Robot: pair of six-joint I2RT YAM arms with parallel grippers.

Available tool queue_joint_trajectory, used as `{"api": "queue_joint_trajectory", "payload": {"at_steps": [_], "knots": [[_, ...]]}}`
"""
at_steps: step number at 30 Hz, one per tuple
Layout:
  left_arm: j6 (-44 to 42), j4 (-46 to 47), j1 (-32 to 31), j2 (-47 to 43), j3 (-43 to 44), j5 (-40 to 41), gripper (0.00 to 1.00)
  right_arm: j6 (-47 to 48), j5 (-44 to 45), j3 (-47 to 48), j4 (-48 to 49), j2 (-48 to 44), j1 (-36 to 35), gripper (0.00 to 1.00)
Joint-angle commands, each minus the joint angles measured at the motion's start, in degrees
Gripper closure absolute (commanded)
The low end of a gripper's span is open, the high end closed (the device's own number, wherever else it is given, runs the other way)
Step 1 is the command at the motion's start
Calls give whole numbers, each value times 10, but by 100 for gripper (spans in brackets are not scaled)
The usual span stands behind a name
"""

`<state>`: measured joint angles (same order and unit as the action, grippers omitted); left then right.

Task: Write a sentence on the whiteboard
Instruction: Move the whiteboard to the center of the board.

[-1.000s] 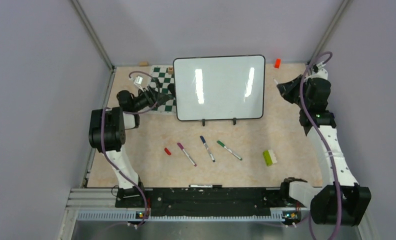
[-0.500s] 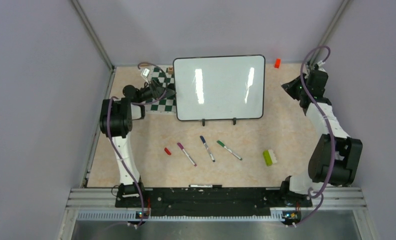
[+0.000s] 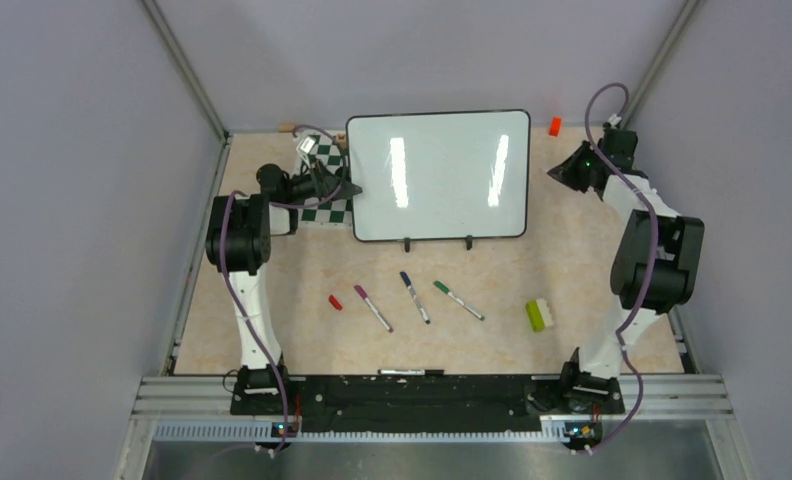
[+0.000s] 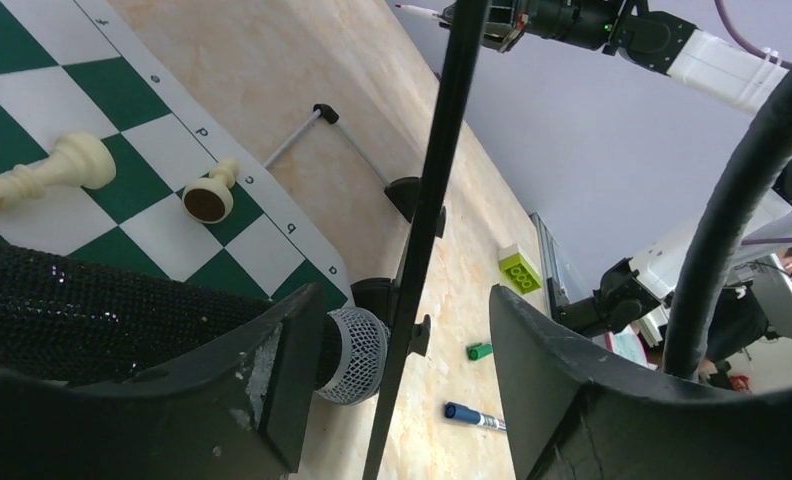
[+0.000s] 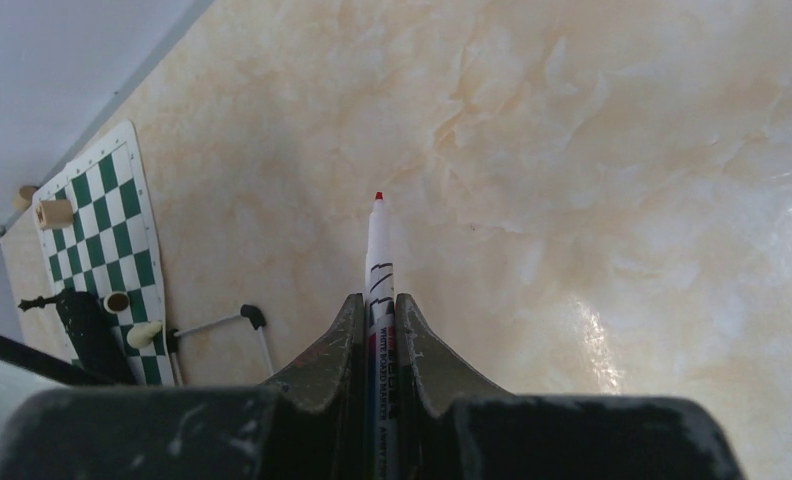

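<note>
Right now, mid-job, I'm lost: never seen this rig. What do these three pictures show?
Two robot arms are bolted at the near edge of the table. The wide picture looks down from above; the other two come from a camera on each wrist. The left claw straddles the left edge of the blank whiteboard, jaws open. The right claw is shut on an uncapped red marker. On the table lie a purple marker, a blue marker, a green marker, a red cap, a green-and-white block and a chess mat.
</note>
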<state>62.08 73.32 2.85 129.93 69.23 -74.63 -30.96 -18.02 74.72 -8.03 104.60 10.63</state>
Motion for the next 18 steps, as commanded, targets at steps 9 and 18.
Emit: {"api": "queue_joint_trajectory", "payload": {"at_steps": [9, 18], "knots": [[-116, -120, -5, -11, 19, -10, 64, 23, -82, 75, -15, 79, -16, 100], [-191, -193, -14, -30, 12, -16, 100, 31, -140, 64, -8, 86, -29, 100]]}}
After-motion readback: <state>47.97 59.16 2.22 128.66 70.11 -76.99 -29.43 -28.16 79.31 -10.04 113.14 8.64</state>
